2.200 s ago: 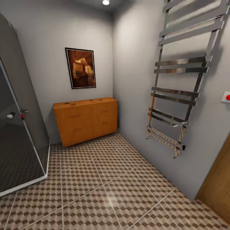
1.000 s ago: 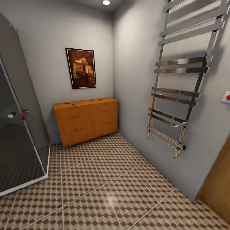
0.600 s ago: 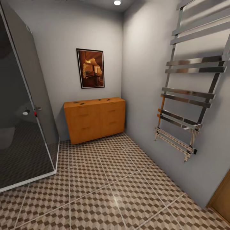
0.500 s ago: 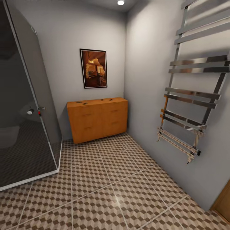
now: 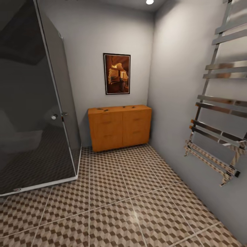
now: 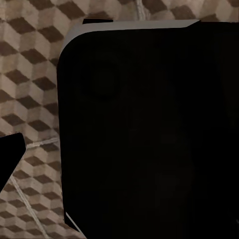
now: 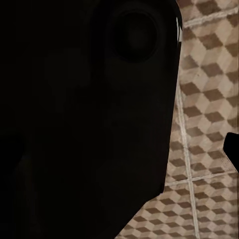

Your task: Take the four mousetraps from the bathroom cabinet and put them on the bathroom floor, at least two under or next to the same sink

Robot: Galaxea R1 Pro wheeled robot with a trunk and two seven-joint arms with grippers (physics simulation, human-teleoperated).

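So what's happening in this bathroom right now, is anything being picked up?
Nothing is being handled at this moment. The robot is looking across the patterned tile floor toward an orange-brown wooden cabinet at the far wall, under a framed picture. A few small dark items, likely the mousetraps, lie on the cabinet's top, too small to make out. A dark glass shower stall stands on the left and a chrome towel rail hangs on the right wall. The wrist cameras look down at floor tiles.
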